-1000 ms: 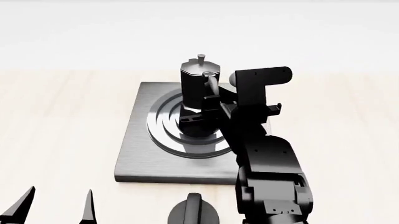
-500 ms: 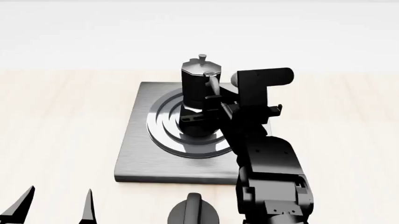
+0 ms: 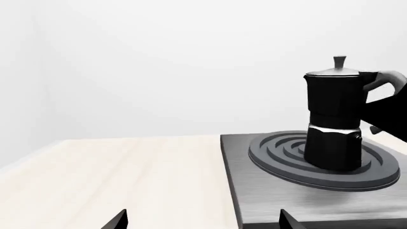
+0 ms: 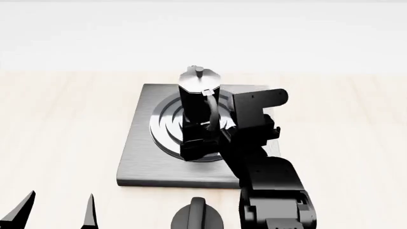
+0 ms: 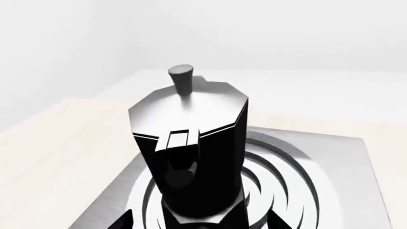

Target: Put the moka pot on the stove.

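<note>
The moka pot (image 4: 198, 102), black with a silver lid and knob, stands upright on the burner rings of the grey stove (image 4: 137, 157). It shows the same way in the left wrist view (image 3: 334, 124), on the stove (image 3: 254, 191). My right gripper (image 4: 205, 143) is low at the pot's near side, behind its handle. In the right wrist view the pot (image 5: 190, 143) fills the space between the right gripper (image 5: 200, 222) fingertips, which stand wide apart with bright ring showing on both sides, so it is open. My left gripper (image 4: 54, 217) is open and empty at the near left.
A black round knob with a ridge (image 4: 197, 217) sits in front of the stove's near edge, beside my right arm. The stove lies on a pale wooden tabletop (image 4: 64, 119) with a white wall behind it.
The pot has come down and a little toward me, from held above the rings to standing on them. My right arm has lowered and drawn back with it. The left gripper has not moved.
</note>
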Tool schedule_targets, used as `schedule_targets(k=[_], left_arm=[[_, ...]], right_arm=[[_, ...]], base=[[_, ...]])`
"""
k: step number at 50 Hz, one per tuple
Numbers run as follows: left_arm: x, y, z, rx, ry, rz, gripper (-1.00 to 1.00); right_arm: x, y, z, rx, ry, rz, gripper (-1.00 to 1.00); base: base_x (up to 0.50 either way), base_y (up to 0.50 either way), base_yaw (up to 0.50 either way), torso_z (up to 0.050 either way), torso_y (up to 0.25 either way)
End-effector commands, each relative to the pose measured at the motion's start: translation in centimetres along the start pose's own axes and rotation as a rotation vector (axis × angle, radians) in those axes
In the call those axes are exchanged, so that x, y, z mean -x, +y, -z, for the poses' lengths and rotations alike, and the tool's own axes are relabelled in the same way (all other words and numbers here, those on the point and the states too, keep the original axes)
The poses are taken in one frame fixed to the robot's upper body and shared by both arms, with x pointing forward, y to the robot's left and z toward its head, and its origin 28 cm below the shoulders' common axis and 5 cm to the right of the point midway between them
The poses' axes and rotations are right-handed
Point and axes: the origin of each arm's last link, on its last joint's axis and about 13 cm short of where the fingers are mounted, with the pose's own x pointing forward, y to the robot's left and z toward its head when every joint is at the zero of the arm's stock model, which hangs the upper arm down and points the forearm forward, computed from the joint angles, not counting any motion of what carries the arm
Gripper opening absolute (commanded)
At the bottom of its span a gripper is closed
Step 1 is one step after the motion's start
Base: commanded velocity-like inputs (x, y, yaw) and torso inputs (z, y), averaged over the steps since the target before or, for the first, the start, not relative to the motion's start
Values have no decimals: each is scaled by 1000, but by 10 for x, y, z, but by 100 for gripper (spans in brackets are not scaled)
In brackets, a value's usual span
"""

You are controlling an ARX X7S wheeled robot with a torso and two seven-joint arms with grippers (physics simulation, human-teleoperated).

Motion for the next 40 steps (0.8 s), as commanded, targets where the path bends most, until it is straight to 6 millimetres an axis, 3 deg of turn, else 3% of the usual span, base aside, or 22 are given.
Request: schedule_targets(k=[1, 40], left_arm=[[4, 0, -4, 12, -12, 8, 100], [3, 1, -5, 11, -13, 9, 100]], right_arm=[[2, -2, 5, 11, 20, -14, 100], [6, -11, 9, 15, -111, -41, 100]], base=[[0, 0, 0, 0, 0], [0, 0, 0, 0, 0]])
